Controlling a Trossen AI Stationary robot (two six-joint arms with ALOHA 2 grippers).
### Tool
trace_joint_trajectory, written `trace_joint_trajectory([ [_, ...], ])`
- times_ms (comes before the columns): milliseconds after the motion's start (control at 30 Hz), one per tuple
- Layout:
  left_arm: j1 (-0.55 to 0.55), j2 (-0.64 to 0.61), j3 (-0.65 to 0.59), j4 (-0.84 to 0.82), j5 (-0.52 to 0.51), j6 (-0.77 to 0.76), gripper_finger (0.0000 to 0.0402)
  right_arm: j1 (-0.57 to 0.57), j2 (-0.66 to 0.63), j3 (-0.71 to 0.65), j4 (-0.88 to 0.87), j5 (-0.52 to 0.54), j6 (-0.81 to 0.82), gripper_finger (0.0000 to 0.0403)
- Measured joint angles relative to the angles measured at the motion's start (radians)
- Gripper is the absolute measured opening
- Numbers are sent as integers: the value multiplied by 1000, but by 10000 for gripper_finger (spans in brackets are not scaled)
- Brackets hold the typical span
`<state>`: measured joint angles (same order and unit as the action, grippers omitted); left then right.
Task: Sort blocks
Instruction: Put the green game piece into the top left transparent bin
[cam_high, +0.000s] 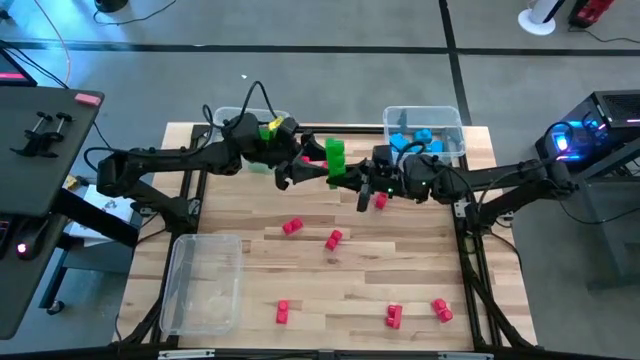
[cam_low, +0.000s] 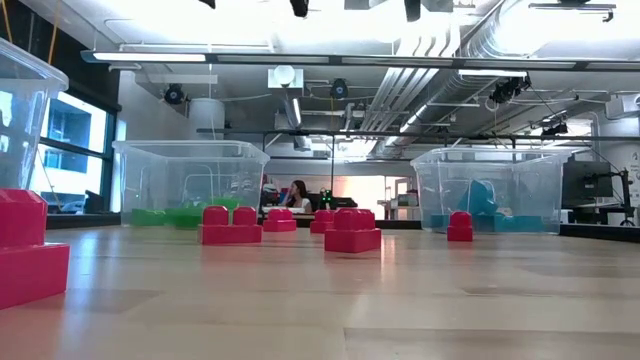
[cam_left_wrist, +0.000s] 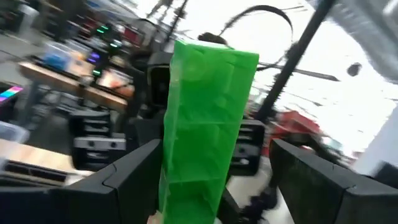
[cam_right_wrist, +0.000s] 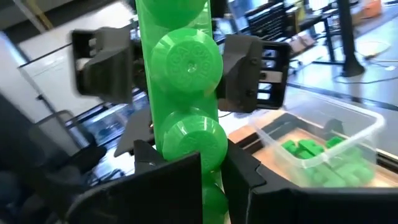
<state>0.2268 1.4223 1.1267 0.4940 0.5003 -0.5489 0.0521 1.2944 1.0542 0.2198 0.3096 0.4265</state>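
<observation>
Green block stack upper centre of high view, off counter, between both arms. Right gripper clamped on stack's lower end; in right wrist view studs face camera. Left gripper fingers apart, flanking stack, not pressing it. Red blocks scattered mid and lower frame. Green blocks in upper-left bin, blue in upper-right bin; clear bin lower left.
</observation>
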Motion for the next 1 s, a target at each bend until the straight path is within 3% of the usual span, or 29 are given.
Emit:
trace_joint_trajectory([
  [133,-34,0,0,-67,-138,85,280,-2,16,0,12,30,10,0],
  [300,-61,0,0,-70,-234,161,280,-2,37,-1,4,27,26,0],
  [467,-65,0,0,-77,-244,195,273,-2,45,-1,1,8,20,0],
  [567,-63,0,1,-101,-243,206,232,-2,44,-1,2,-27,20,1],
  [700,-46,-1,1,-137,-229,209,112,-2,44,-2,0,-49,32,13],
  [867,9,-8,2,-188,-161,212,105,-3,38,-3,-4,-24,0,63],
  [1000,89,-71,2,-359,-203,279,105,-8,-1,-4,-25,25,-53,123],
])
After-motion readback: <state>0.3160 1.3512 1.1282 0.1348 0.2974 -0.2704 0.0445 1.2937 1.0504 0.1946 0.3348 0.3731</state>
